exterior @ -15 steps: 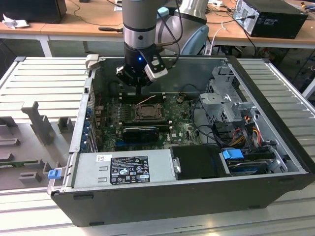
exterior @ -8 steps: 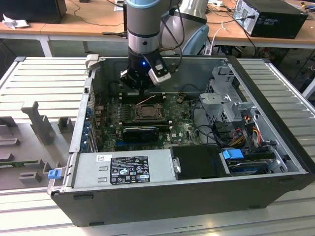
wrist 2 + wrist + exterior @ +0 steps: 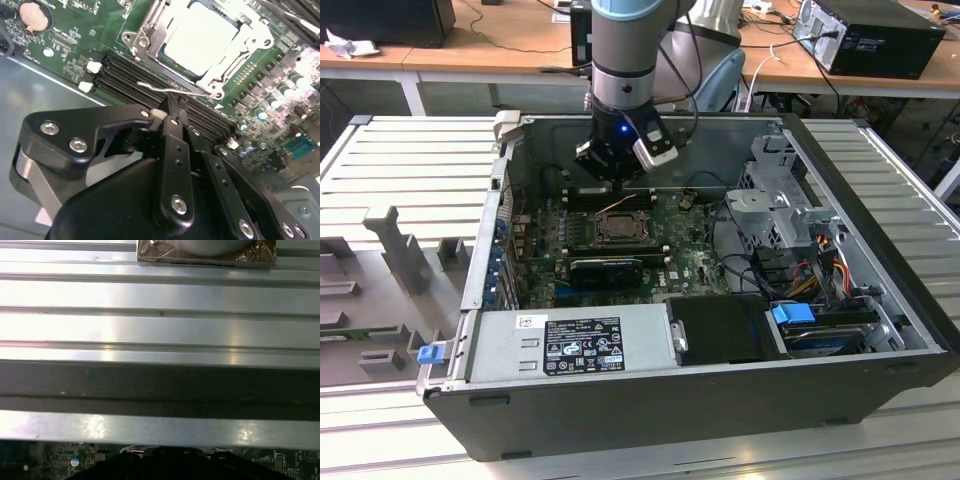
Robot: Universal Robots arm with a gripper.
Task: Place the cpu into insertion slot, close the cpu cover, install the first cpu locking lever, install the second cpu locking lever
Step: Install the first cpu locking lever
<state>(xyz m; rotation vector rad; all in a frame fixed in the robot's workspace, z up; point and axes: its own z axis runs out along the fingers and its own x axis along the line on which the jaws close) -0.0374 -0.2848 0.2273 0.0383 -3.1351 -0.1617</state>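
Jaws [image 3: 172,111] together, over memory slots [image 3: 150,80] | ribbed metal table [image 3: 410,170] | desks [image 3: 500,50] behind

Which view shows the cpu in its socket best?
The second wrist view: the cpu lies close up, its pale face framed by the cpu cover. In the exterior view the cpu is a small distant square below the gripper.
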